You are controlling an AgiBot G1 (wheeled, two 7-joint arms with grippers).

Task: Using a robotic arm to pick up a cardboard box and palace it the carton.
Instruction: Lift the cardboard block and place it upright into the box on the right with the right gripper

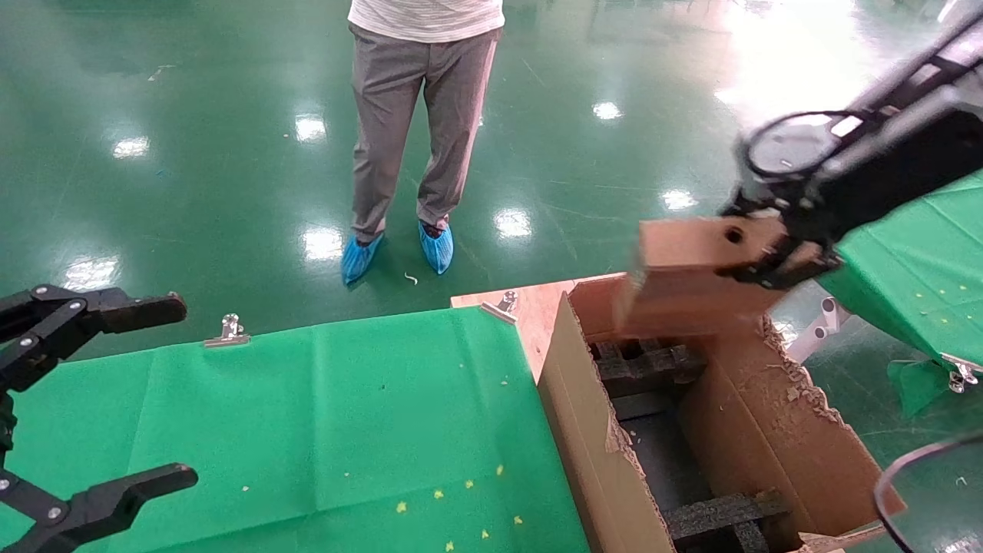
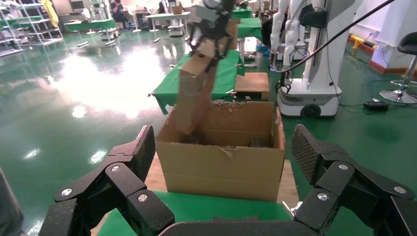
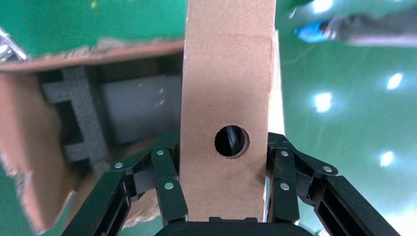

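Below my right gripper (image 1: pixel 772 253) stands the carton (image 1: pixel 584 430), its torn flaps raised and black foam blocks (image 1: pixel 649 365) lining its floor; its far ragged flap rises just under the load I carry. Beyond my claw, on the green floor, a person (image 1: pixel 422 130) in blue shoe covers (image 1: pixel 395 252) stands well clear. Beside the carton lies a table under green cloth (image 1: pixel 307 430), pinned with a metal clip (image 1: pixel 228 332). My right arm reaches in from the side, wrist tilted downward, fingers (image 3: pixel 167 182) clamped on either side of the cardboard box (image 1: pixel 691 276), which hangs slanted over the carton's far end, its lower tip dipping toward the opening. My left gripper (image 1: pixel 100 399) hovers spread wide over the near table edge, holding nothing. The box hides most of what lies under my right claw, and I cannot tell whether its tip touches the flap.
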